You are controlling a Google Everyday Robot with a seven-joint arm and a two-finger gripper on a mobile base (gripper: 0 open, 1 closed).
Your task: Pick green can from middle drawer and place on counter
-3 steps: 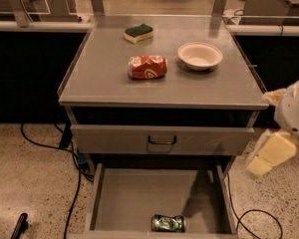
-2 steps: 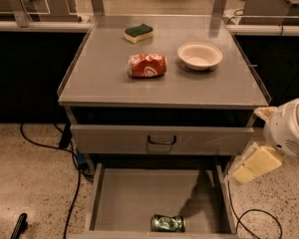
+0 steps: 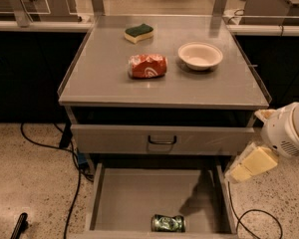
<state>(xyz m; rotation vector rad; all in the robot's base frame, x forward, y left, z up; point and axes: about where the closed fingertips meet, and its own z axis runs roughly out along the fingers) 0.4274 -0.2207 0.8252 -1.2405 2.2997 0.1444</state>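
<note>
The green can (image 3: 168, 223) lies on its side on the floor of the open middle drawer (image 3: 129, 198), near the drawer's front edge. The counter (image 3: 164, 91) spreads above it. My gripper (image 3: 245, 170) hangs at the right, outside the drawer's right wall, above and to the right of the can. It has pale yellow fingers under a white wrist (image 3: 288, 131) and holds nothing that I can see. Its shadow falls on the drawer floor.
On the counter are a red-orange crushed can (image 3: 147, 65), a white bowl (image 3: 200, 56) and a green-and-yellow sponge (image 3: 139, 32). A grey drawer front with a dark loop handle (image 3: 162, 140) sits above the open drawer. Cables (image 3: 45, 144) lie on the speckled floor.
My gripper has moved left and down, closer to the open drawer's right side. The can and the counter items have not moved.
</note>
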